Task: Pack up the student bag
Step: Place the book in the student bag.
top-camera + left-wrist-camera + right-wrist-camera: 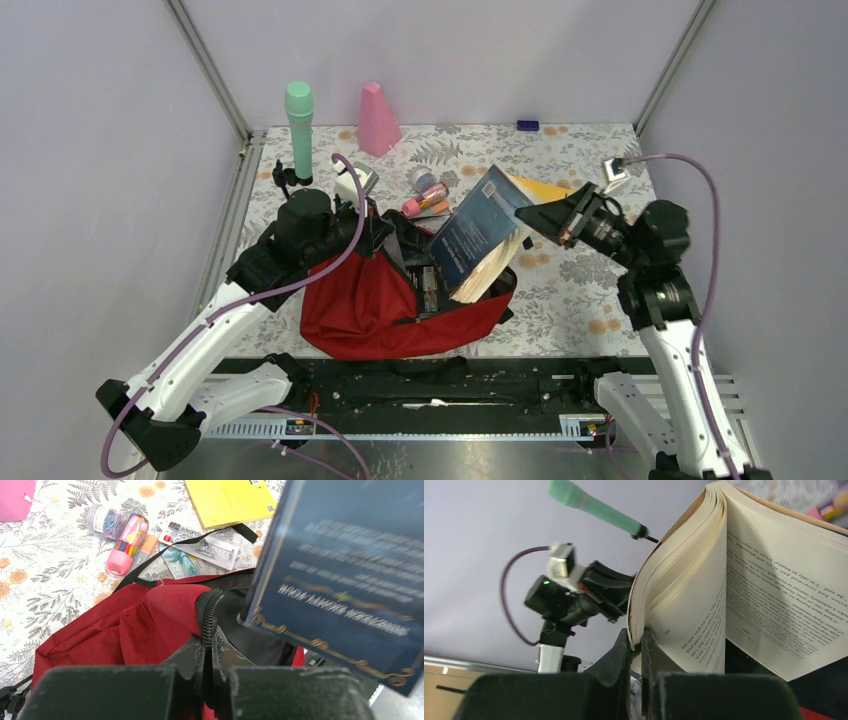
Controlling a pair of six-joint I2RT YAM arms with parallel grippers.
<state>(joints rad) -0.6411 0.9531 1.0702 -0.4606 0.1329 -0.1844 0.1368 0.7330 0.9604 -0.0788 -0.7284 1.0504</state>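
Note:
The red student bag (pixel 370 305) lies open near the table's front, also in the left wrist view (pixel 125 625). My left gripper (pixel 380 228) is shut on the bag's black zipper edge (pixel 210 615) and holds the opening up. My right gripper (pixel 548 222) is shut on a bunch of pages of a dark blue book (pixel 478 232), which hangs open and tilted with its lower end in the bag's opening. The book's cover fills the right of the left wrist view (pixel 345 575); its pages (pixel 744 585) fill the right wrist view.
Behind the bag lie a yellow notebook (pixel 227 500), a pink pen case (pixel 125 542), a jar of clips (pixel 102 520) and flat packets (pixel 200 552). A green bottle (pixel 299 130) and a pink cone (pixel 377 120) stand at the back left.

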